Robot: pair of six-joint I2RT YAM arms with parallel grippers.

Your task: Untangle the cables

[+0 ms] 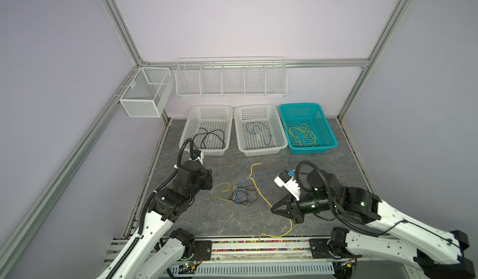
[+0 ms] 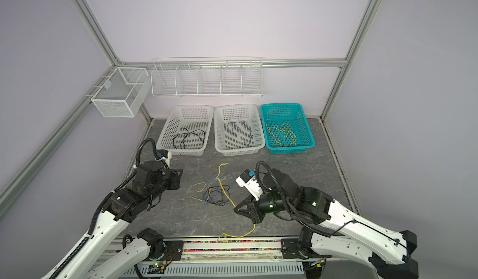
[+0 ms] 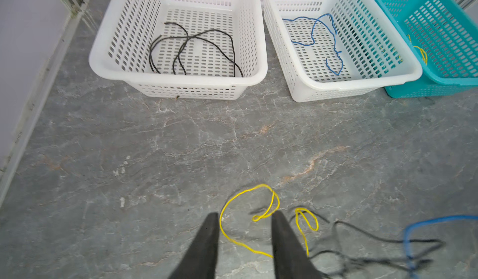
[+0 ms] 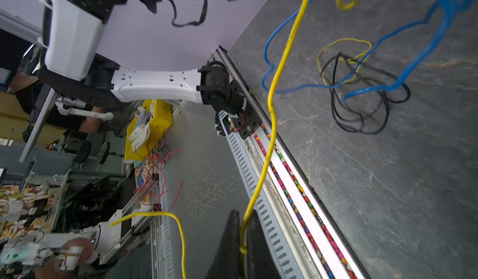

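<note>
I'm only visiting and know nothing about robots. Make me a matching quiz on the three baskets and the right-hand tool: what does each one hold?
Things:
1. left white basket
2. middle white basket
3. teal basket
4. right tool

Holds:
a. long yellow cable, pinched
b. blue cable
c. loose yellow cable
d. black cable

Pairs: 1-d, 2-b, 3-c, 4-a.

The teal basket is smooth perforated plastic; the surface is matt, stone-veined grey; the yellow cable has a glossy plastic sheath.
</note>
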